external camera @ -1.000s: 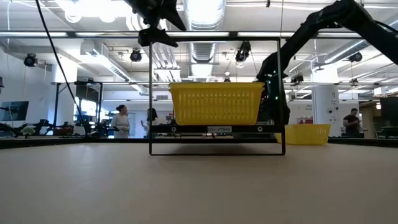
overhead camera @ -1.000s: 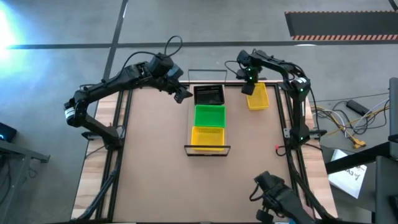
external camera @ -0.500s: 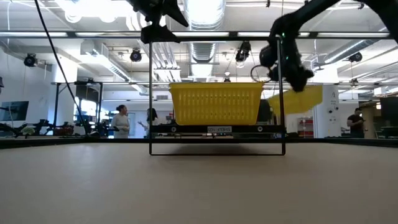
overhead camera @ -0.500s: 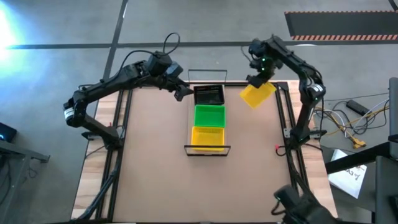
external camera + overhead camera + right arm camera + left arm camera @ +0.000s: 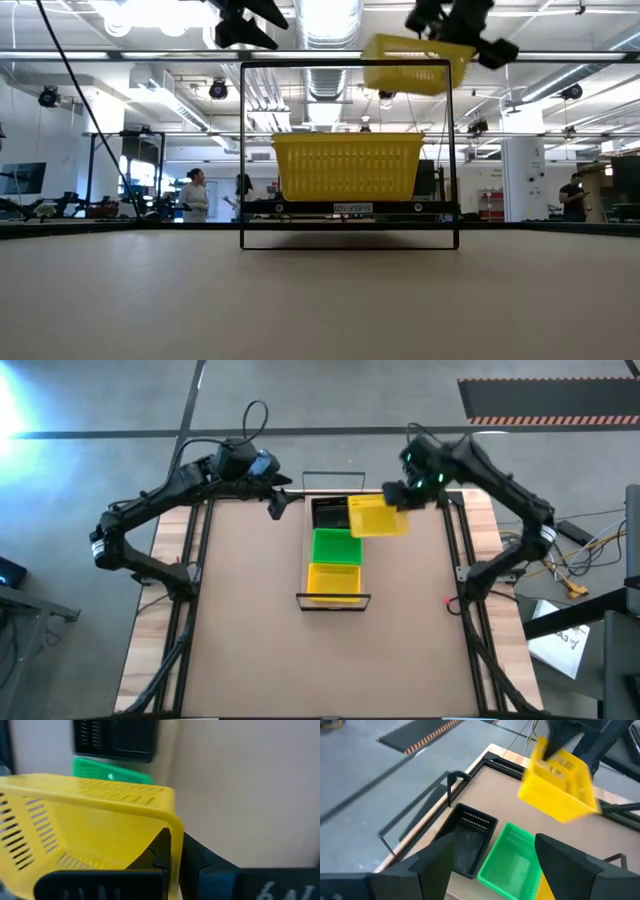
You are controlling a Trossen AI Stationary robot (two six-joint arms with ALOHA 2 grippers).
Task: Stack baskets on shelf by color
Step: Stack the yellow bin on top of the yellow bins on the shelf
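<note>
On the shelf (image 5: 334, 601) stand a black basket (image 5: 335, 512) at the far end, a green basket (image 5: 337, 547) in the middle and a yellow basket (image 5: 335, 581) at the near end. My right gripper (image 5: 395, 494) is shut on another yellow basket (image 5: 378, 518), high in the air beside the black one; the low view shows this basket (image 5: 405, 62) near the top of the shelf's wire frame (image 5: 350, 240). My left gripper (image 5: 278, 504) hovers open just left of the shelf's far end, beside the black basket (image 5: 470, 837). My right gripper holds the yellow basket by one end wall at its rim (image 5: 172, 832). One finger (image 5: 160, 850) is inside the basket and the other (image 5: 200, 860) outside. The basket is lifted clear, tilted, and reaches out from the fingers toward the shelf.
The brown tabletop (image 5: 240, 610) lies bare left and right of the shelf. Black frame rails (image 5: 452, 550) run along the table's sides. Cables lie on the floor to the right. People (image 5: 195, 195) stand far off in the room behind.
My right gripper has lifted the yellow basket off the table's far right corner and carried it up and left, toward the shelf's far end; the basket has tipped and turned on the way. My left gripper has drawn back a little toward the table's left.
</note>
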